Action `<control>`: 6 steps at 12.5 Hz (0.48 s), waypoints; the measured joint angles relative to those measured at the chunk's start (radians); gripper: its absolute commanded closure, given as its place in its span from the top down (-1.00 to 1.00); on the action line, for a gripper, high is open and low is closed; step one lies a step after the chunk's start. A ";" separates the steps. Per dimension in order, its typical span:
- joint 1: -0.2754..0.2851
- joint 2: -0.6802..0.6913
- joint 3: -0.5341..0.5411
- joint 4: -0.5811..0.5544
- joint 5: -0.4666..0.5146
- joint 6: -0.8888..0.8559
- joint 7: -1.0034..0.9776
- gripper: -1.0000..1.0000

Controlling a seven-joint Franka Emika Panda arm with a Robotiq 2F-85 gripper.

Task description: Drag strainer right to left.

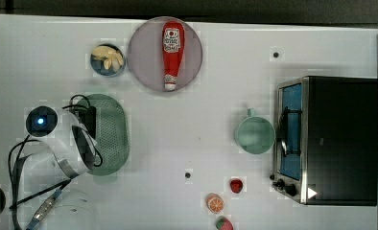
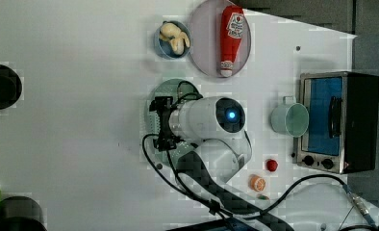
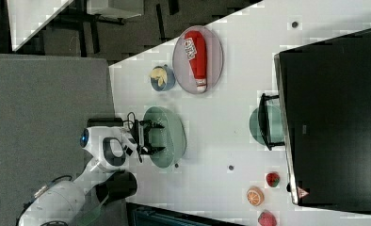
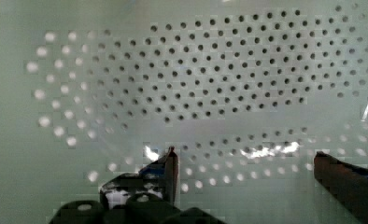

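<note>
The strainer [image 1: 111, 134] lies on the white table [image 1: 187, 124] toward the top view's left, with the arm's wrist reaching over its near half so that only the far side and the dotted floor show past the black hand. In the right view the gripper [image 3: 151, 137] sits down inside the strainer [image 3: 169, 136], its two dark fingers spread apart, one toward each long end of the oval. The wrist view looks straight into the strainer [image 4: 210, 84]: pale green wall all around, rows of small holes across the floor, and the two fingertips [image 4: 170, 163] standing wide apart with nothing pinched between them; whether either tip presses on the plastic I cannot tell. In the left view the white wrist covers most of the strainer [image 2: 175, 85]. Beyond it in the top view stand a small blue bowl [image 1: 107, 60] and a pinkish-grey plate [image 1: 144, 57] carrying a ketchup bottle [image 1: 172, 52]. Well off to the top view's right are the green cup [image 1: 254, 135] and a toaster oven [image 1: 338, 139].
</note>
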State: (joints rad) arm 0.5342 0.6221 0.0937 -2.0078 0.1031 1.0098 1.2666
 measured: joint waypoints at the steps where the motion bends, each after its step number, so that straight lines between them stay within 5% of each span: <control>1: 0.011 0.014 -0.001 0.020 0.005 0.010 0.001 1.00; 6: 0.052 0.058 -0.007 0.081 0.090 0.013 0.006 1.00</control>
State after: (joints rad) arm 0.5859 0.6802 0.0870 -1.9268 0.1931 1.0225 1.2725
